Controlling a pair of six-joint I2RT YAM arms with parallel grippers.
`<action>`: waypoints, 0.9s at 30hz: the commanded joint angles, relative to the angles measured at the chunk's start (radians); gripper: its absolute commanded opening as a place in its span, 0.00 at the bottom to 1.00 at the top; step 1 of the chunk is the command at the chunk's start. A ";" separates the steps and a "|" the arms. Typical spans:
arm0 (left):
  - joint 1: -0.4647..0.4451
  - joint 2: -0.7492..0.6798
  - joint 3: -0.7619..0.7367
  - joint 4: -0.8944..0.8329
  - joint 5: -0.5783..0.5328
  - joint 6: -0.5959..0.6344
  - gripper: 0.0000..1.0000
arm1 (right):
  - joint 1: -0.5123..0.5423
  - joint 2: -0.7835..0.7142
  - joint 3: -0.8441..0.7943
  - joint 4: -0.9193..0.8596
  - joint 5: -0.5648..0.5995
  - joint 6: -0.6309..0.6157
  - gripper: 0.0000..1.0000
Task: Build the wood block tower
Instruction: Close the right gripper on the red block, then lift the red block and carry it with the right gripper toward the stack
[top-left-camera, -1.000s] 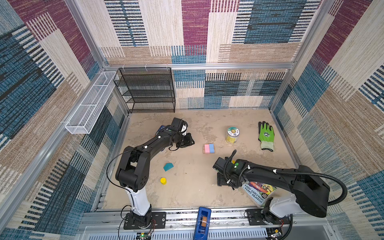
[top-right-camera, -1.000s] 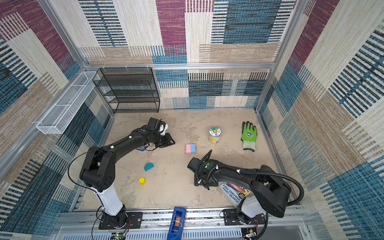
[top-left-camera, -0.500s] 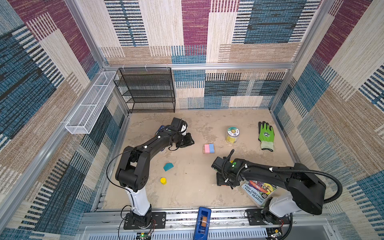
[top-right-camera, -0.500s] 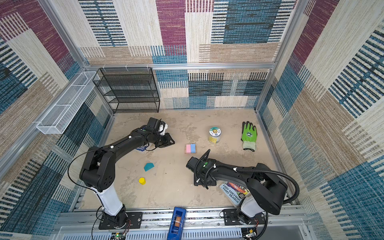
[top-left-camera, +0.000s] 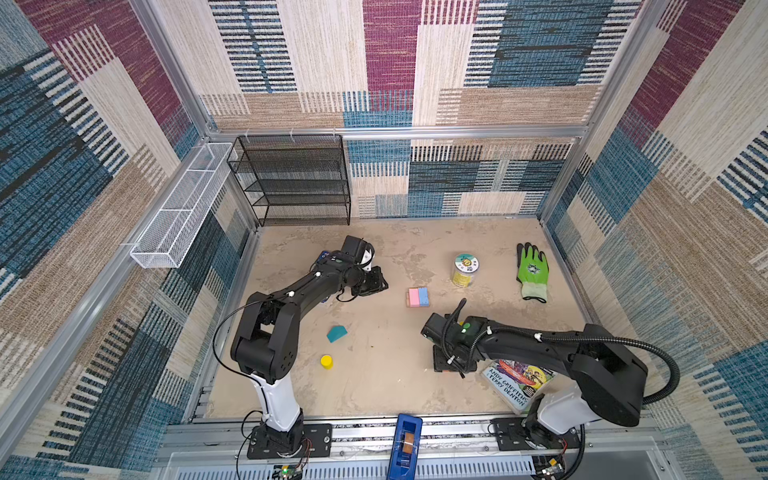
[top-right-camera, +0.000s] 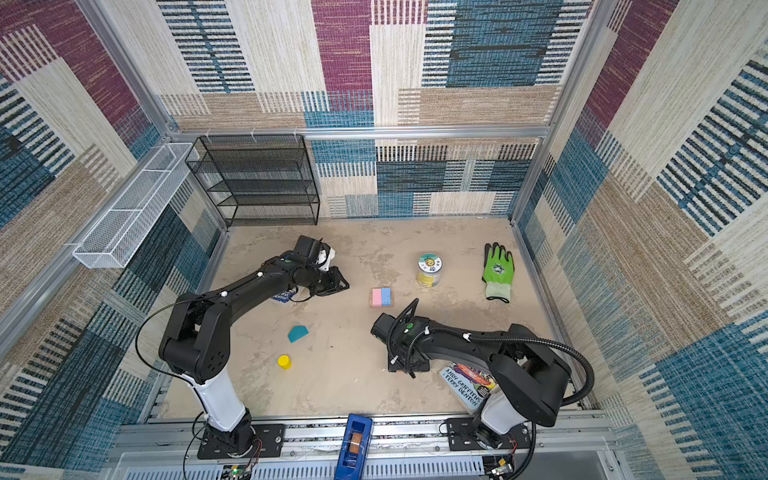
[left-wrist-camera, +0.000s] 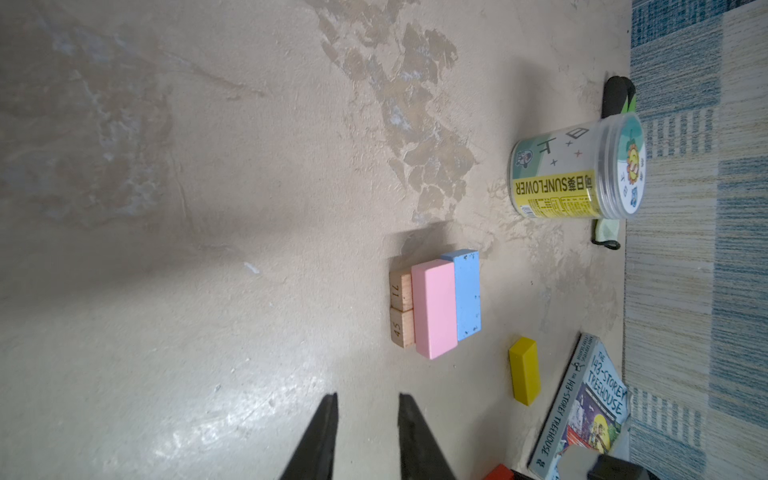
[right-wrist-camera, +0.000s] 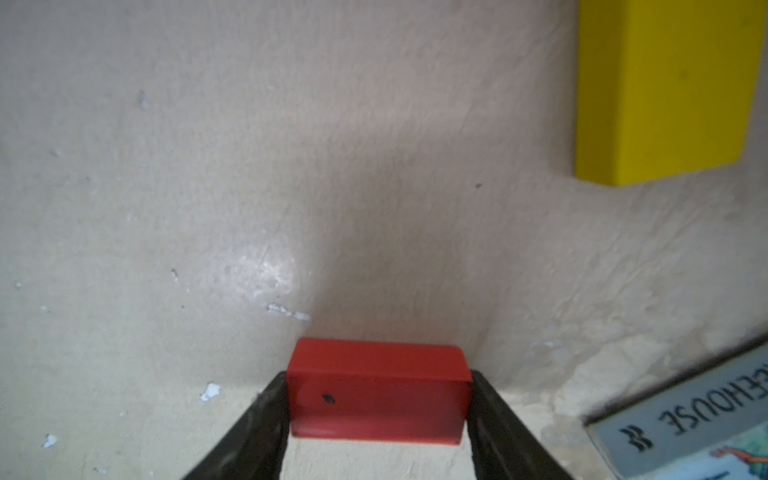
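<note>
In both top views the tower is a low stack mid-floor: a pink block (top-left-camera: 414, 297) and a light blue block (top-left-camera: 423, 296) lie side by side. The left wrist view shows them resting on two plain wood blocks (left-wrist-camera: 401, 307). My left gripper (left-wrist-camera: 365, 399) is open and empty, a short way left of the stack. My right gripper (right-wrist-camera: 378, 376) is shut on the red block (right-wrist-camera: 374, 395) low on the floor; a yellow block (right-wrist-camera: 665, 83) lies just beyond. A teal house-shaped piece (top-left-camera: 336, 333) and a yellow cylinder (top-left-camera: 326, 361) lie front left.
A yellow jar (top-left-camera: 465, 270) and a green glove (top-left-camera: 532, 270) lie back right. A paperback (top-left-camera: 517, 382) lies beside the right gripper, another book (top-right-camera: 282, 296) under the left arm. A black mesh rack (top-left-camera: 295, 180) stands at the back left and a white basket (top-left-camera: 178, 208) hangs on the left wall.
The right gripper's fingers have closed in onto the red block, and that arm has shifted slightly left. The left arm has not moved.
</note>
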 joint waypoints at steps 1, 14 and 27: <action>0.001 -0.004 -0.003 0.012 0.017 0.017 0.30 | 0.001 0.003 0.006 -0.005 -0.011 -0.006 0.69; 0.003 -0.002 -0.003 0.013 0.019 0.017 0.30 | 0.001 0.010 0.015 -0.013 -0.017 -0.009 0.65; 0.004 0.000 -0.002 0.016 0.024 0.015 0.30 | 0.000 0.018 0.024 -0.028 -0.026 -0.016 0.73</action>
